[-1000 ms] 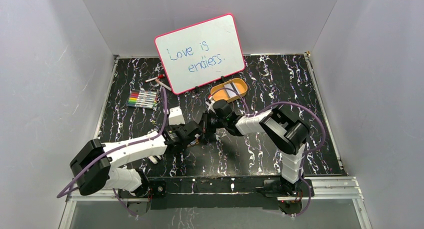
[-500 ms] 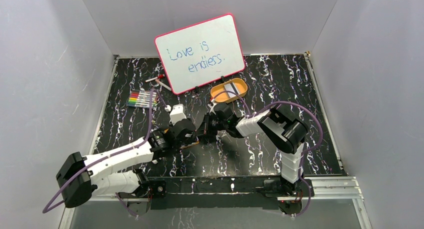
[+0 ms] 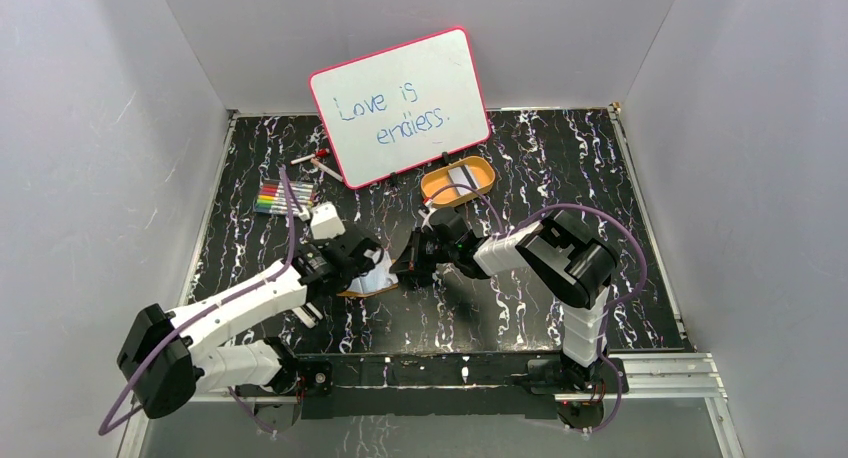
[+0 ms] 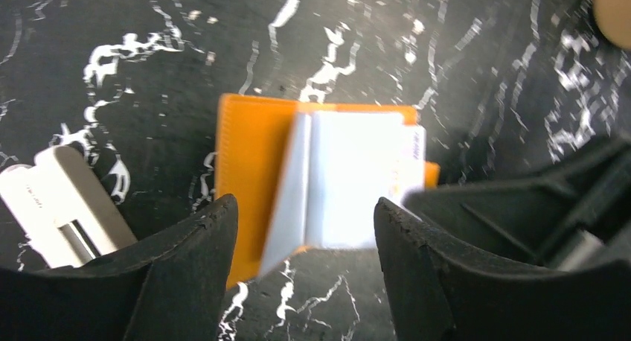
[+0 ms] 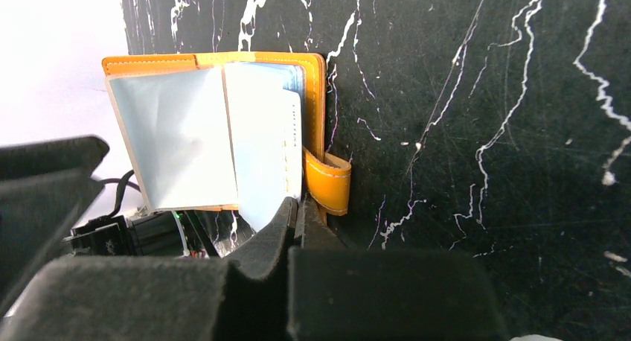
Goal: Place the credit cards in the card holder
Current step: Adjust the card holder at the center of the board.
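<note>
**A:** Card holder position?

**B:** The card holder [image 3: 372, 278] lies open and flat on the tabletop [image 3: 560, 158], left of centre, between the two arm ends. The orange cover faces down and the clear sleeves [image 5: 178, 147] face up. The snap strap [image 5: 327, 181] curls up off one edge.

**A:** Cards?

**B:** One pale credit card [image 5: 286, 144] with raised digits sits in the sleeve stack on the strap side. I can't tell if there are more, because the sleeves overlap.

**A:** Jaws?

**B:** The left jaws are released and spread wide, and they hang just above the holder. Nothing is between them; in the left wrist view the holder shows through the gap. The right jaws are clenched, tips together, at the sleeve edge just beside the strap. I can't tell if a sleeve is nipped or only touched.

**A:** Arms?

**B:** The left arm [image 3: 250, 298] reaches in low from the near left. The right arm [image 3: 560, 258] folds back over and comes at the holder from the right.

**A:** Anything else nearby?

**B:** A white oblong block [image 4: 59, 199] lies on the tabletop near the holder's far-from-strap side. An orange oval tray [image 3: 457, 181] sits behind the right arm's wrist. A pink-framed whiteboard [image 3: 400, 106] leans on the back wall and reads "Love is endless." A row of coloured markers [image 3: 283, 198] lies at far left, well apart from the holder. Two loose pens [image 3: 315, 160] lie by the board's lower left corner.
</note>
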Controlling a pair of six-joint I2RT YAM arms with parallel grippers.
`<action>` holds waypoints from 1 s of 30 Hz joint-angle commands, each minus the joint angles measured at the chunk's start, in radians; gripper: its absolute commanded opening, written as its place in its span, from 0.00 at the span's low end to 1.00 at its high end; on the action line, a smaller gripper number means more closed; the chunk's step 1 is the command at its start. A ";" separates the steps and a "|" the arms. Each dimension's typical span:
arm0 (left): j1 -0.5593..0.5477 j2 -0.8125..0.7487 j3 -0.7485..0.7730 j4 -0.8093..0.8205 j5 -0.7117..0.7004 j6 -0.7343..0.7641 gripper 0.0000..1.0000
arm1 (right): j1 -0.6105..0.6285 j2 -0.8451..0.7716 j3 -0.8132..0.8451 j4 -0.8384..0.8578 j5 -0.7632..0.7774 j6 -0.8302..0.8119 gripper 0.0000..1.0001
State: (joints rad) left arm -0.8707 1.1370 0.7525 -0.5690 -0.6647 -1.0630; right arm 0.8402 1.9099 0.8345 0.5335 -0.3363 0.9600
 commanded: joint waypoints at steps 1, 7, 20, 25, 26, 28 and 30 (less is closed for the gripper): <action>0.094 0.003 -0.020 -0.059 0.038 0.005 0.66 | 0.002 0.008 -0.006 -0.054 0.044 -0.036 0.00; 0.143 0.044 -0.044 -0.056 0.070 0.001 0.69 | 0.001 0.011 0.007 -0.058 0.031 -0.045 0.00; 0.191 0.055 -0.206 0.310 0.342 0.126 0.10 | 0.001 -0.036 -0.022 -0.059 0.023 -0.052 0.00; 0.191 0.119 -0.222 0.448 0.439 0.164 0.00 | 0.000 -0.104 -0.057 -0.089 0.037 -0.055 0.00; 0.190 0.130 -0.226 0.480 0.457 0.168 0.00 | 0.000 -0.123 -0.066 -0.098 0.041 -0.057 0.00; 0.191 0.153 -0.234 0.544 0.495 0.183 0.00 | 0.000 -0.166 -0.094 -0.116 0.052 -0.062 0.00; 0.191 0.186 -0.221 0.579 0.527 0.192 0.00 | -0.001 -0.217 -0.122 -0.141 0.075 -0.071 0.00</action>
State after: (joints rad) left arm -0.6815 1.2713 0.5446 -0.1120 -0.2592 -0.9127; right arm 0.8379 1.7824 0.7662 0.4763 -0.3099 0.9279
